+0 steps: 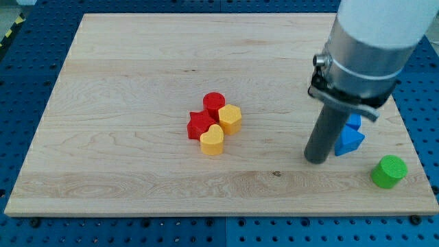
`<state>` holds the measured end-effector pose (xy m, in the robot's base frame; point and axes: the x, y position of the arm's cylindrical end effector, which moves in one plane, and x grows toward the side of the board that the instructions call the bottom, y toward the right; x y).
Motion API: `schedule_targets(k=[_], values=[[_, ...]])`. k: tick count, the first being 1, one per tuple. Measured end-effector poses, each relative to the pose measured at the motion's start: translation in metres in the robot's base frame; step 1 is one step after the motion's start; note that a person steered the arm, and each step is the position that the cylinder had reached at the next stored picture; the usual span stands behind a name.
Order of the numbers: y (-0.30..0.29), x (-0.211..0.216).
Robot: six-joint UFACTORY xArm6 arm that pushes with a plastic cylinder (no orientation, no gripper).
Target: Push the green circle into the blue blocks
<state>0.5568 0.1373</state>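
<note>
My tip (316, 159) rests on the board (123, 103), touching or just beside the blue blocks (350, 137) on their 9 o'clock side. The green circle (389, 171) sits near the board's 4 o'clock corner, at about 4 o'clock from the blue blocks and roughly 3 to 4 o'clock from my tip, apart from both. I judge I must circle round to the circle's far side and push toward 10 o'clock. The rod stands upright; it has no fingers to open or close.

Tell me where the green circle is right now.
The green circle sits near the board's bottom-right corner in the view, apart from the blue blocks up to its left; my tip is left of those.
</note>
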Motion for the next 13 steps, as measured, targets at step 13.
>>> schedule_targets(k=[13], values=[[0.128,0.022]])
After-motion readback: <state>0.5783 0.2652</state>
